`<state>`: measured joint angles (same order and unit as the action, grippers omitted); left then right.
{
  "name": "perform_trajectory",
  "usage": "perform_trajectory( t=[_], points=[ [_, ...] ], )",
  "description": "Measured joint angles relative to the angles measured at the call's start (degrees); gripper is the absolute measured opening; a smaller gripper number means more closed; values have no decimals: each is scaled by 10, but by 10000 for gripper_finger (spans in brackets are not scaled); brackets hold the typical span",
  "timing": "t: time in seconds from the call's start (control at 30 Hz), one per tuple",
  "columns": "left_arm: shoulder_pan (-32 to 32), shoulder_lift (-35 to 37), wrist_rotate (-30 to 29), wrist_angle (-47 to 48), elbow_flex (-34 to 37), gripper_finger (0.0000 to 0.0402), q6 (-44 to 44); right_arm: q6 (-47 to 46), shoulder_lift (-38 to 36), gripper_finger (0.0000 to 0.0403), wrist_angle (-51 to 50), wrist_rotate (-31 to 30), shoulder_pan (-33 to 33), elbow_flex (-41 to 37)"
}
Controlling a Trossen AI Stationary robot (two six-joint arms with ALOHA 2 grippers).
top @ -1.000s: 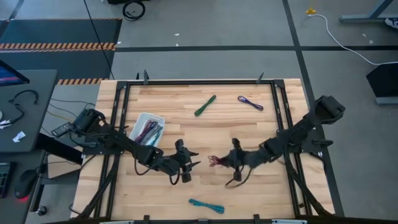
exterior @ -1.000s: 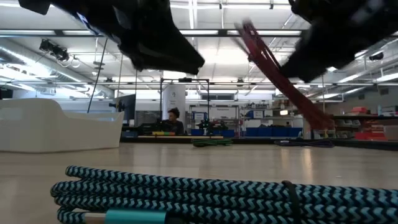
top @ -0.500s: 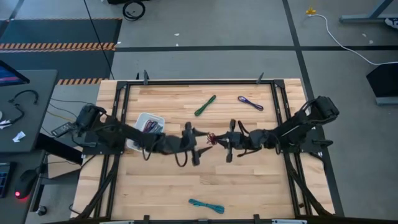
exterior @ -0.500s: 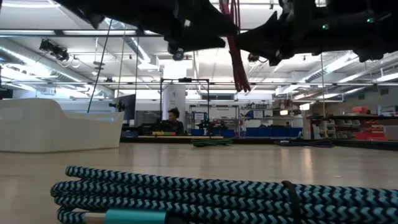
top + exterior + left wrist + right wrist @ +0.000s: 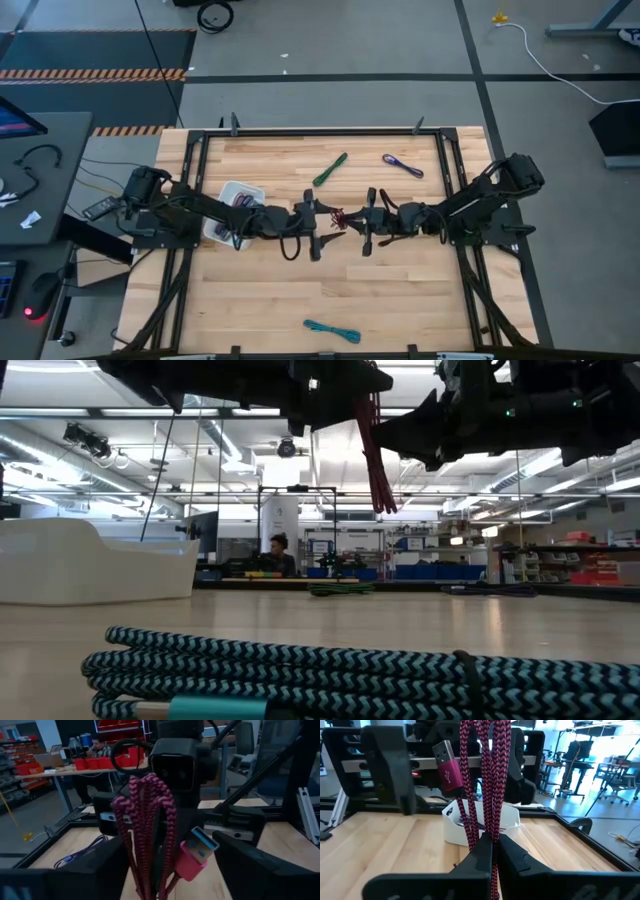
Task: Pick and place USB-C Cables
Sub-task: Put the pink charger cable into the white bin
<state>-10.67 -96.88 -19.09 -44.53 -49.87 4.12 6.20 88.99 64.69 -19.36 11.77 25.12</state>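
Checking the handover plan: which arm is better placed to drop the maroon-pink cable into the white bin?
Left, probably. The white bin lies beside the left arm; the right gripper, shut on the maroon-pink cable, is farther away; the left gripper is open around it.

Centre of worktop (image 5: 400, 290): left gripper (image 5: 328, 218) and right gripper (image 5: 352, 219) face each other, a cable (image 5: 340, 219) hanging between them.
Left side: bin (image 5: 224, 196) under left arm.
Far edge: two cables (image 5: 329, 169), side by side.
Near edge: one cable (image 5: 332, 330).
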Motion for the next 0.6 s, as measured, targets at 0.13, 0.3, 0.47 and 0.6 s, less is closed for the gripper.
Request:
perform_trajectory(
  t=[0.13,0.3,0.47,0.6],
  points=[
    [7,0,-1,-1,0,223,-4,0,0,10,0,15,0,0],
    [17,0,22,-14,0,144,-4,-2,-1,12,0,38,0,0],
    [22,0,40,-13,0,60,-4,-2,-1,19,-3,40,0,0],
    [18,0,49,-3,0,30,6,49,-1,47,-18,59,1,1]
  ],
)
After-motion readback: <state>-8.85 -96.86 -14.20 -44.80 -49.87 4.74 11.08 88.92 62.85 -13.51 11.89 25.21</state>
